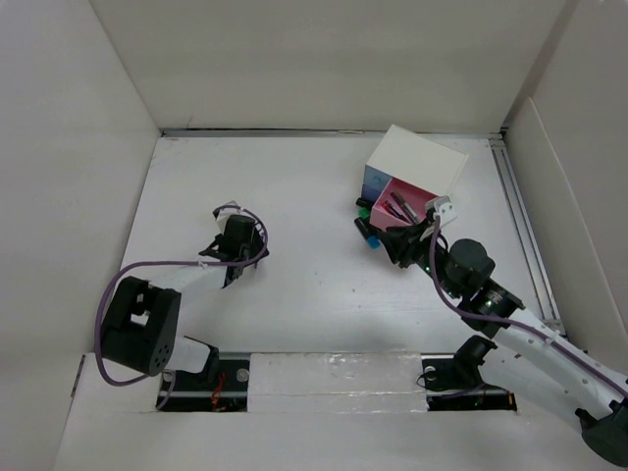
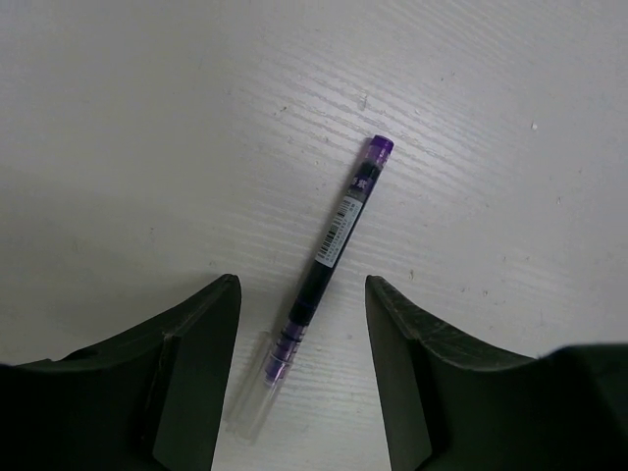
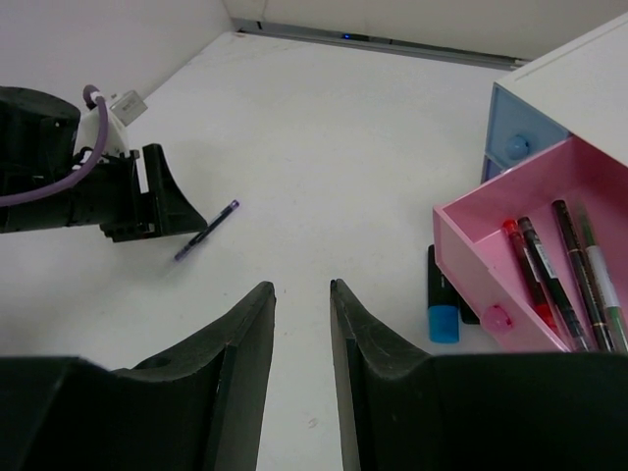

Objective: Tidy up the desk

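Table (image 1: 314, 304) spreads white and flat under both arms, walled by white panels, and it looks partly tidied. A white box (image 1: 422, 157) stands at its far right with the pink drawer (image 3: 491, 245) pulled out and 4 pens (image 3: 549, 265) lying inside. The blue drawer (image 3: 515, 132) next to it is shut.

Left to clear, as far as shows, is a purple pen (image 2: 329, 250) lying loose on the left half. A marker (image 3: 444, 299) with a blue end also lies on the table just beside the drawer front. A green item (image 1: 365, 210) close by is too small to name.

The left fingers (image 2: 196, 363) stand wide apart, low over the purple pen, 1 on each side of its clear end, touching nothing. The right fingers (image 3: 235, 373) are parted by a narrow gap, empty, near the pink drawer.

By my reading the pink drawer is where pens belong. So the purple pen looks like the next pickup, then the marker, then shutting the drawer.
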Motion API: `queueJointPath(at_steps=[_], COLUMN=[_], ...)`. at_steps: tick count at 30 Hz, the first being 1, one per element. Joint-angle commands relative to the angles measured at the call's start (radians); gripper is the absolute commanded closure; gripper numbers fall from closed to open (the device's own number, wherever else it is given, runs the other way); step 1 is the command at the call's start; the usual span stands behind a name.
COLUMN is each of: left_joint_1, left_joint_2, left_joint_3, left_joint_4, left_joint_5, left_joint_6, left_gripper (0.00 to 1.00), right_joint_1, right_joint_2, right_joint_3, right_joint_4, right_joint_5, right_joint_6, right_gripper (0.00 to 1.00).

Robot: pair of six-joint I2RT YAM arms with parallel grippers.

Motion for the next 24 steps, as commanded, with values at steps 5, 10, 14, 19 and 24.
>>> queueJointPath(at_steps=[5, 10, 14, 19, 24], left_joint_1=[0.001, 0.001, -0.034, -0.085, -0.085], left_joint_2=[0.018, 0.084, 0.133, 0.197, 0.202], left_joint_3=[0.023, 0.078, 0.122, 0.187, 0.190], left_joint_4=[0.018, -0.033, -0.089, -0.169, -0.171], left_joint_5=[0.017, 0.004, -0.048, -0.111, -0.112], left_joint_6=[0.048, 0.066, 0.064, 0.055, 0.045], left_gripper=[0.62, 0.73, 0.73, 0.85, 1.00], right_joint_1=[-0.003, -0.003, -0.003, -0.003, -0.003], right_joint_2=[0.001, -0.008, -0.008, -0.011, -0.033], right_joint_3=[0.000, -0.001, -0.001, -0.001, -0.001], right_joint_4=[0.066, 0.063, 0.063, 0.063, 0.050], right_joint_5=[-0.013, -0.009, -0.010, -0.010, 0.011], right_joint_6=[-0.005, -0.008, -0.007, -0.010, -0.011], right_gripper=[0.65, 0.65, 0.65, 0.65, 0.65])
